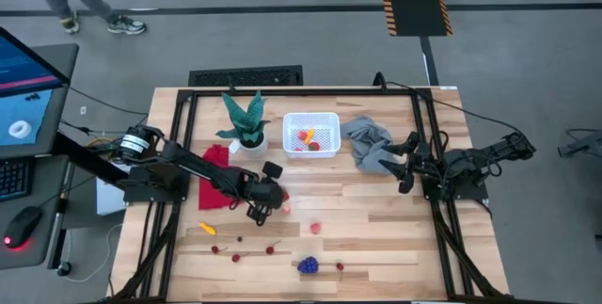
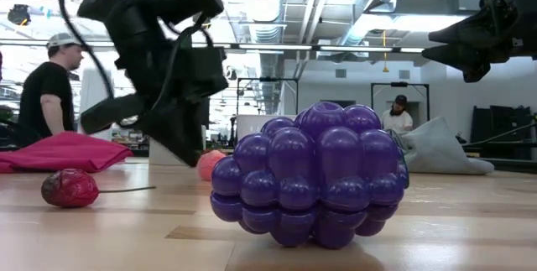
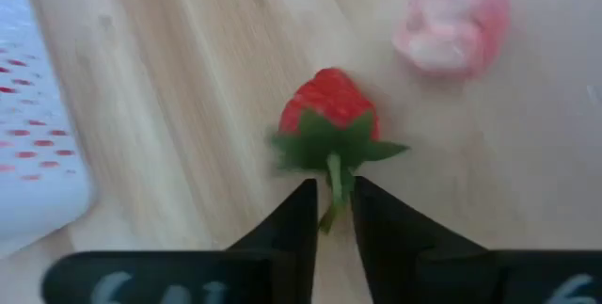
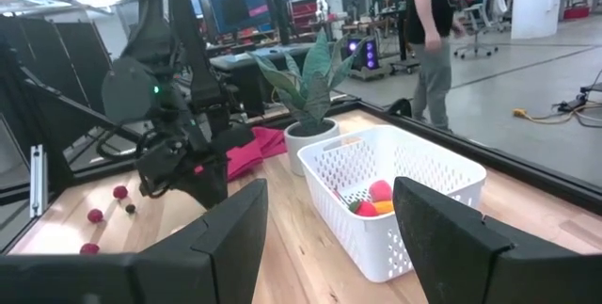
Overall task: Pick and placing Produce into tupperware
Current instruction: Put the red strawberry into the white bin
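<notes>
Wooden table, left pincer nearly closed around strawberry stem, grip unclear

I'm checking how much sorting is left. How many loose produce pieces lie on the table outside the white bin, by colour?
dark red cherries: 4
pink balls: 2
red strawberry: 1
yellow piece: 1
purple grape bunch: 1
small dark berry: 1
Total: 10
</notes>
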